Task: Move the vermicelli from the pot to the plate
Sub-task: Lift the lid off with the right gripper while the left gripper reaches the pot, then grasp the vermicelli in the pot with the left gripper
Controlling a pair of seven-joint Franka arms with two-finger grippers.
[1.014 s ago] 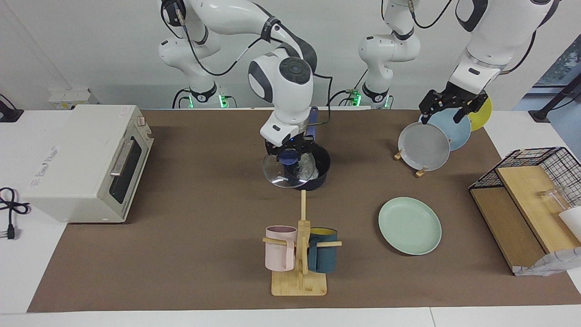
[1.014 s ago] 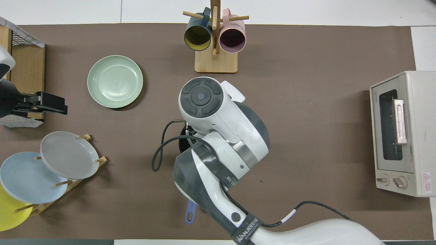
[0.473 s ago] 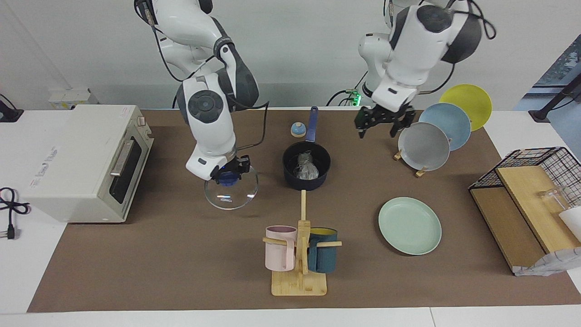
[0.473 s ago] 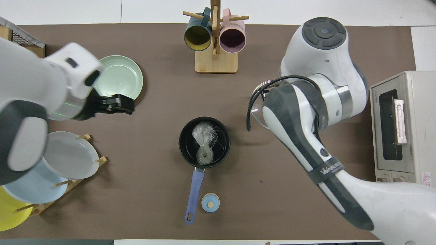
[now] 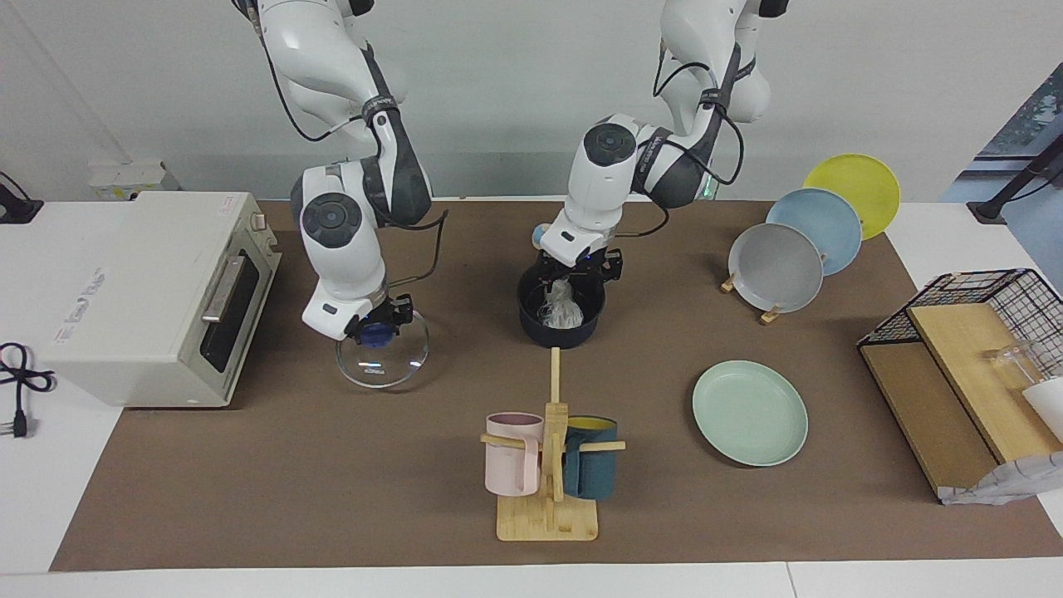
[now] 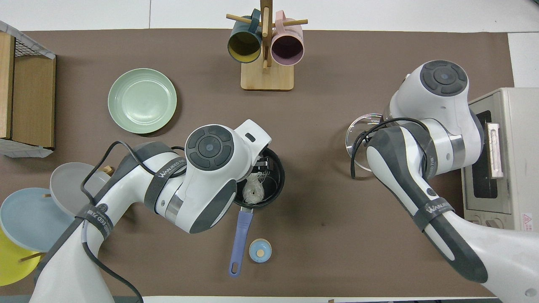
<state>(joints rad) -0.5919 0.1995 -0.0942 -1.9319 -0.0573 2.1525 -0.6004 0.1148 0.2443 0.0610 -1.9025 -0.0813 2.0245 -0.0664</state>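
Note:
The dark navy pot (image 5: 583, 325) stands mid-table with its blue handle (image 6: 240, 235) pointing toward the robots. The vermicelli (image 5: 560, 306) lies inside it as a whitish bundle and also shows in the overhead view (image 6: 254, 190). My left gripper (image 5: 579, 280) is open and is still above the pot (image 6: 276, 185), its fingers above the bundle. My right gripper (image 5: 378, 330) is shut on the blue knob of the glass lid (image 5: 384, 365), low over the mat toward the right arm's end. The mint-green plate (image 5: 750, 413) sits bare toward the left arm's end, also seen from overhead (image 6: 142, 101).
A toaster oven (image 5: 158, 291) stands at the right arm's end. A wooden mug rack (image 5: 548, 465) stands farther from the robots than the pot. A small light blue round thing (image 6: 260, 251) lies beside the handle. A rack with grey, blue and yellow plates (image 5: 781, 266) and a wire shelf (image 5: 963, 374) stand at the left arm's end.
My right gripper lifted the lid off the pot and carried it toward the oven. My left gripper swung from the plate rack to the pot and came down toward it.

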